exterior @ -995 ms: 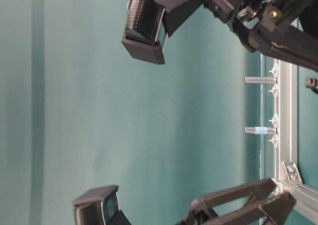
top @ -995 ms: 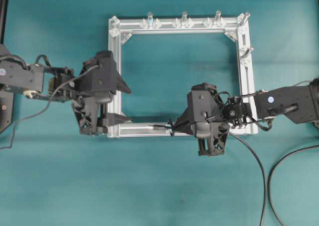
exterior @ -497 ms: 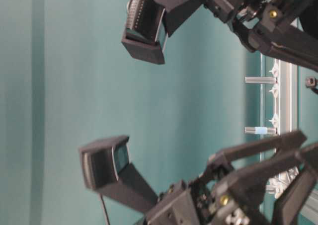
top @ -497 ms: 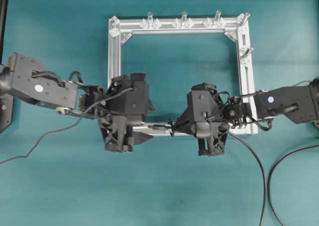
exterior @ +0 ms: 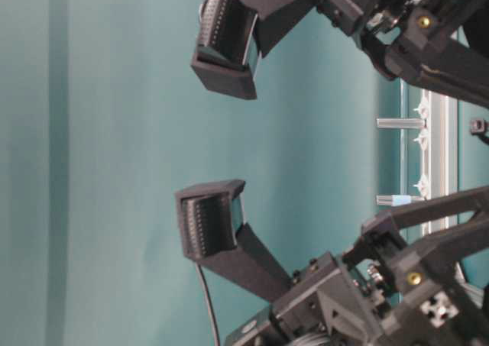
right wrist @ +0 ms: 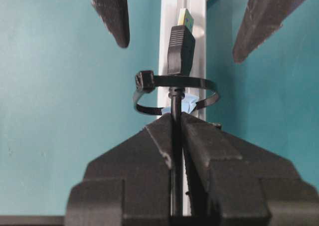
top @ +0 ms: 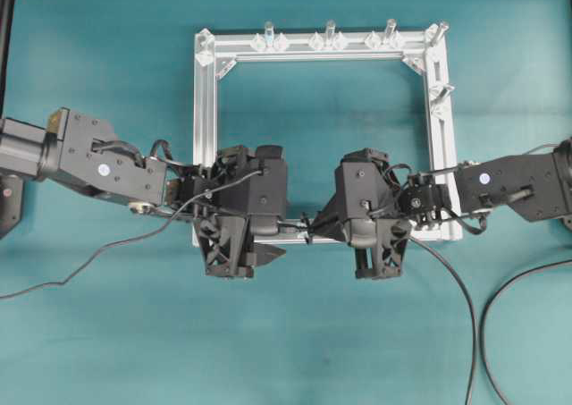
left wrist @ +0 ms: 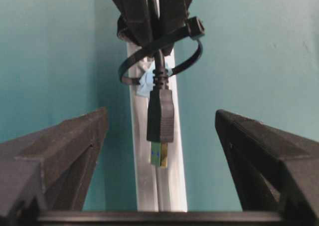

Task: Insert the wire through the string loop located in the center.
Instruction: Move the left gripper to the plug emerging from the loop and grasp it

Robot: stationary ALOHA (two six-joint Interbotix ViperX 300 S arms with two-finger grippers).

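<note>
The wire runs up between my right gripper's fingers, which are shut on it just behind the string loop. It passes through the loop, and its black plug with the metallic tip sticks out on the far side. In the left wrist view the plug points toward me out of the string loop. My left gripper is open, one finger on each side of the plug, touching nothing. Overhead, the left gripper and right gripper face each other over the frame's front rail.
The loop's pale blue base sits on the aluminium frame. Upright pegs stand along its far rail. The wire's slack trails off the right arm across the teal table. The left arm's cable lies at the left.
My left arm has swung right along the front rail, from the frame's left corner to the plug, jaws open throughout. The right arm and the wire have stayed put.
</note>
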